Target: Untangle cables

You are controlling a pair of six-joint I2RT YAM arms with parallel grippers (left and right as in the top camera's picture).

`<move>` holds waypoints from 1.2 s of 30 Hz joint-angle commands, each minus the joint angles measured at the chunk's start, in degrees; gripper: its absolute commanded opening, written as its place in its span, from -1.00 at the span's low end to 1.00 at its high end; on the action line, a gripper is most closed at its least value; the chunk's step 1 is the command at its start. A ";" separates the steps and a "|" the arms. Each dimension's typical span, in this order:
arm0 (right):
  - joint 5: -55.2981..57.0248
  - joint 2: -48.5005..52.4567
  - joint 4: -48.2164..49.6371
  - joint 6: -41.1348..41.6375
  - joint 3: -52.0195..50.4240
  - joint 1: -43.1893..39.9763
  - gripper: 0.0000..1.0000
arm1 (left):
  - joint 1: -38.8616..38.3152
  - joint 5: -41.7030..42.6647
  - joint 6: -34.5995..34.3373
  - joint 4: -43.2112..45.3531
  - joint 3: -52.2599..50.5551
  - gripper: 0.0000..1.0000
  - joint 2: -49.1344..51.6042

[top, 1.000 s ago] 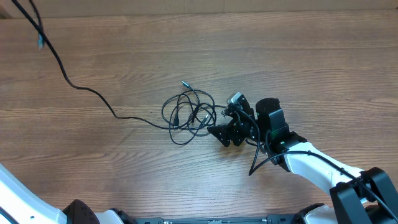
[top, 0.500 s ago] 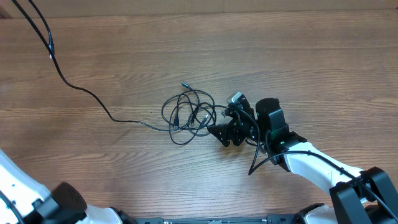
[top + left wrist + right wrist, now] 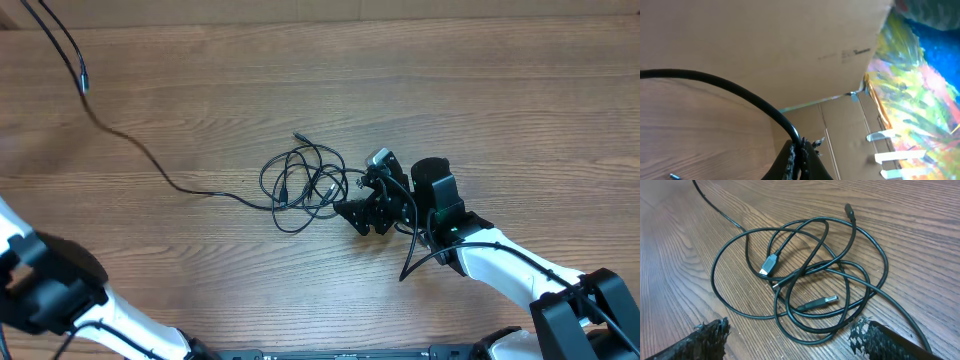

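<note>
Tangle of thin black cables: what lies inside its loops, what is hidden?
Two silver-tipped plug ends rest on the brown wooden table inside the tangle of thin black cables. Strands under crossings are covered.

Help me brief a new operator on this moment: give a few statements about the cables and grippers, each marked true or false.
1. The left gripper is shut on a black cable. True.
2. The right gripper is clamped on the tangle. False: its jaws stand open beside the tangle and hold nothing.
3. A long strand runs out of the tangle toward the far left of the table. True.
4. The tangle lies in a tray. False: it lies on the bare wooden table.
5. A silver-tipped plug lies among the loops. True.
</note>
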 commanded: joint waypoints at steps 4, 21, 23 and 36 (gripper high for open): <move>0.39 0.24 0.35 1.22 0.61 0.39 0.75 | -2.23 0.26 3.26 -0.15 0.70 0.29 7.65; 0.61 0.24 0.46 1.51 0.61 0.39 0.76 | -4.37 -19.04 2.97 -11.30 0.70 1.00 13.79; 0.63 0.22 0.46 1.51 0.61 0.39 0.76 | -4.52 -21.90 7.02 -16.00 0.70 1.00 13.79; 0.83 0.24 0.48 1.51 0.61 0.39 0.77 | -6.14 -64.26 48.15 -61.46 0.70 1.00 13.77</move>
